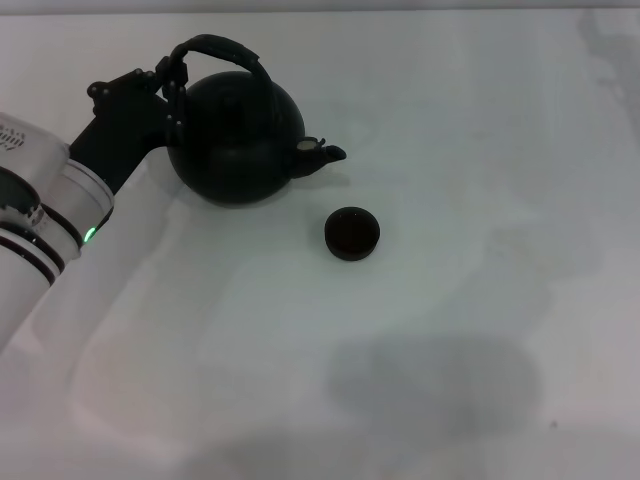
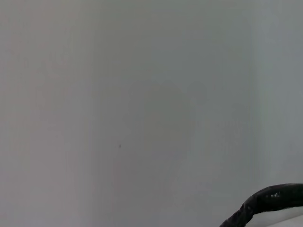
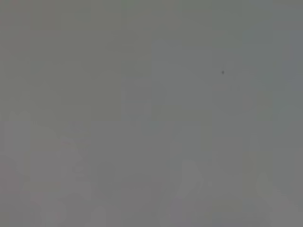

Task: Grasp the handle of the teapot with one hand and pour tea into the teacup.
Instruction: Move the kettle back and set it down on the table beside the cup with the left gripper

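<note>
- In the head view I see the teapot (image 1: 238,140) in the upper left of the frame, standing upright on the white worktop (image 1: 450,350), its short spout (image 1: 326,153) pointing toward the right side of the frame.
- The handle (image 1: 222,48) arches over the top of the pot.
- My left hand (image 1: 172,82) is at the left end of that handle, fingers closed around the loop where it meets the pot's body.
- The teacup (image 1: 352,233) sits just below and to the right of the spout, near the pot but not touching it.
- The left wrist view shows only bare worktop and a piece of the ridged handle (image 2: 270,201) in the lower right corner.
- The right hand appears in no view; its wrist camera shows plain grey surface.
</note>
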